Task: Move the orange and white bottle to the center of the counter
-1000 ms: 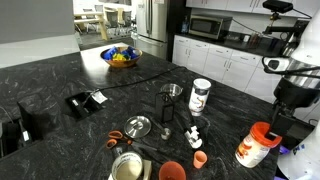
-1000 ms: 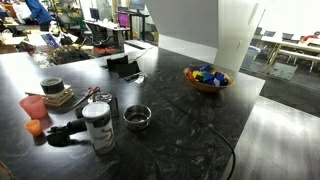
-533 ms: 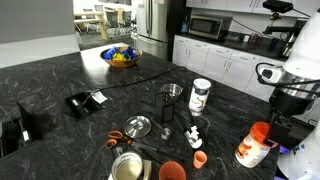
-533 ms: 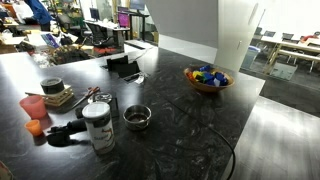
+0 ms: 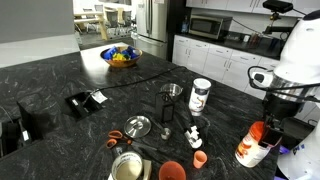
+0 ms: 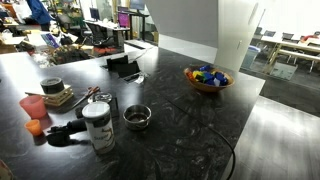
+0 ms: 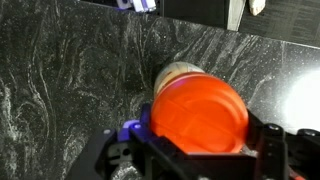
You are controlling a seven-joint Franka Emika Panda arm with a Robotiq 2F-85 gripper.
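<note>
**GRIPPER OVER BOTTLE CAP, NEAR COUNTER EDGE**

The black Robotiq gripper (image 5: 271,110) hangs directly over the orange and white plastic bottle (image 5: 254,146). In the wrist view its fingers flank the orange cap; whether they clamp it cannot be told. The bottle stands upright on the black marbled stone counter (image 5: 60,75), near its edge. Bare counter lies at 9 o'clock in the wrist view. In an exterior view, a small orange cup (image 5: 199,158) stands at the bottle's 9 o'clock.

Bare granite lies open left of the bottle (image 7: 195,110) under me, wrist view. Toward mid-counter I face a cluster: cup (image 5: 200,158), small white piece (image 5: 194,133), canister (image 5: 200,96), with a black stand (image 5: 166,112) and metal cup (image 5: 138,126) beyond. Clear gap between metal cup and box (image 5: 85,100). Cable (image 5: 150,72) crosses farther back. Wide free counter (image 6: 190,120) between metal cup (image 6: 136,117) and bowl (image 6: 207,79).
</note>
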